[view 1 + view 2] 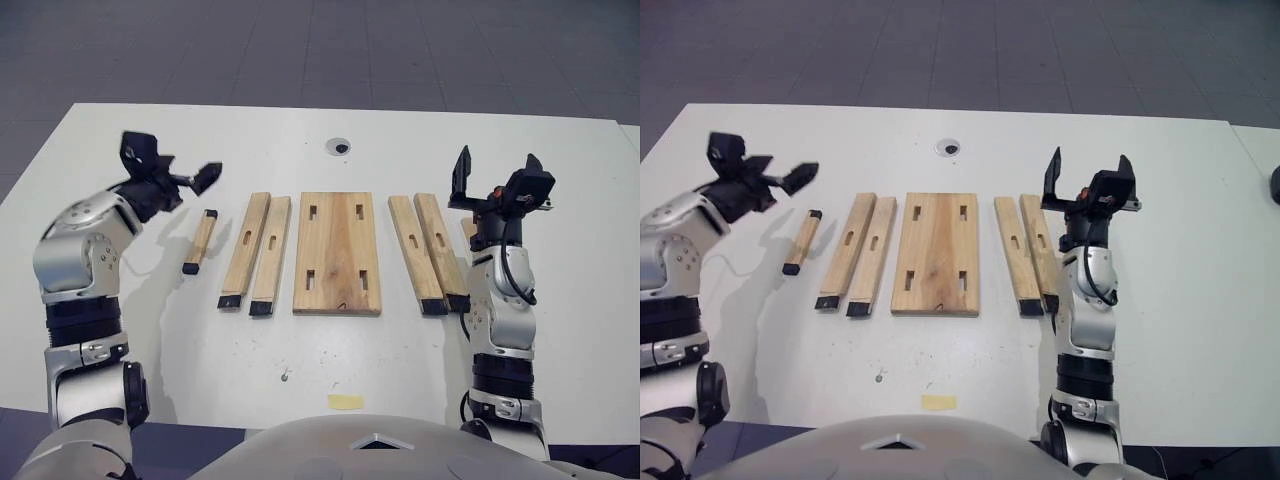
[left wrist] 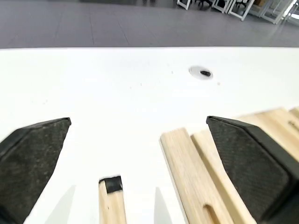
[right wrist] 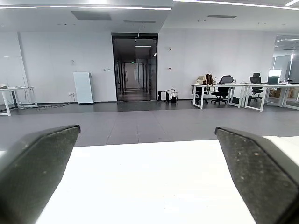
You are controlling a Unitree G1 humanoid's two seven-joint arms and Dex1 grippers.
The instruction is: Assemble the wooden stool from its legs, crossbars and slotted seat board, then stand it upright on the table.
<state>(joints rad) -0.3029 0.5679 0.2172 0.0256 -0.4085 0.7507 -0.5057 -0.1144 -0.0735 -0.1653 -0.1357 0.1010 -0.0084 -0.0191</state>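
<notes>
The slotted seat board (image 1: pixel 337 252) lies flat at the table's middle. Two legs (image 1: pixel 257 251) lie side by side to its left and two more (image 1: pixel 430 252) to its right, all with black end caps. A short crossbar (image 1: pixel 200 241) lies further left; its black tip (image 2: pixel 110 184) shows in the left wrist view. My left gripper (image 1: pixel 170 164) hovers open above the table just left of and beyond the crossbar, holding nothing. My right gripper (image 1: pixel 497 178) is raised open above the right-hand legs, empty, pointing across the table.
A round cable grommet (image 1: pixel 340 146) is set into the white table (image 1: pixel 300 360) beyond the board. A small yellow sticker (image 1: pixel 346 401) lies near the front edge. A small dark speck (image 1: pixel 285 376) lies in front of the left legs.
</notes>
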